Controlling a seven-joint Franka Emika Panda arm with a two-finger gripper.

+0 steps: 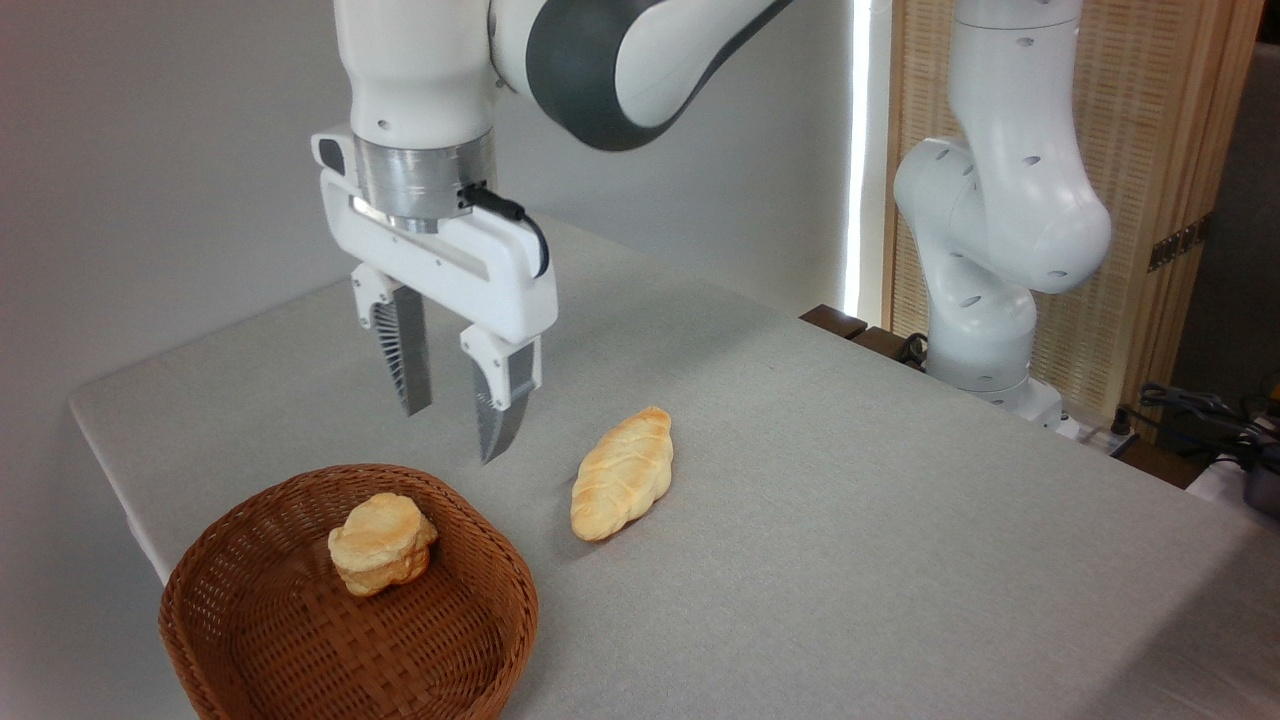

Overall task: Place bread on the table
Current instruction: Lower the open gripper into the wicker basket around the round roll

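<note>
We note the counter (850, 520), flat and draped in light grey cloth, as the drop surface. The arm holds the gripper (455, 425) upright above the rear rim of the basket (250, 620), jaws apart and empty, ribbed pads facing; we judge this a hover before descent. The basket is brown woven wicker, round. A pale braided oval loaf (622, 472) lies on the cloth just beside it. The bread (382, 543), a chunky layered golden roll, sits inside the basket.

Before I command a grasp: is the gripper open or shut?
Open. The gripper hangs empty above the wicker basket, a clear gap between its fingers.
</note>
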